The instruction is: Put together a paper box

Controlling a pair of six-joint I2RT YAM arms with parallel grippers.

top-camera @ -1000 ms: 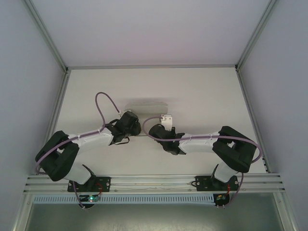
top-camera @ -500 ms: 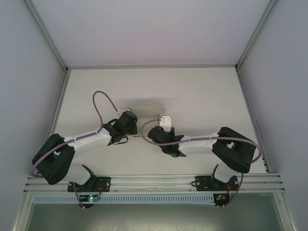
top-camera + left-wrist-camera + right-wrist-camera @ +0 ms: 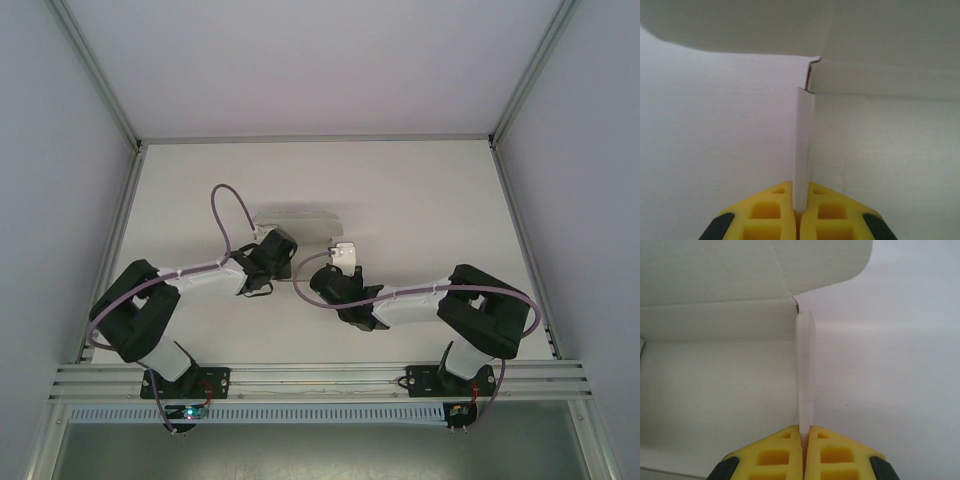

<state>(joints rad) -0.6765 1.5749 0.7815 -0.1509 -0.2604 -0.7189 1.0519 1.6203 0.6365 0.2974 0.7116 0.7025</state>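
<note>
From above: found paper box [image 3: 293,221] mid-table [image 3: 430,200], flanked by left gripper [image 3: 271,238] and right gripper [image 3: 338,250], both angled inward and low. At left wrist: clamped on an upright side flap [image 3: 802,145]. At right wrist: likewise pinching the opposite flap [image 3: 805,370]. Judged flap-folding step; next, fold both inward evenly.
</note>
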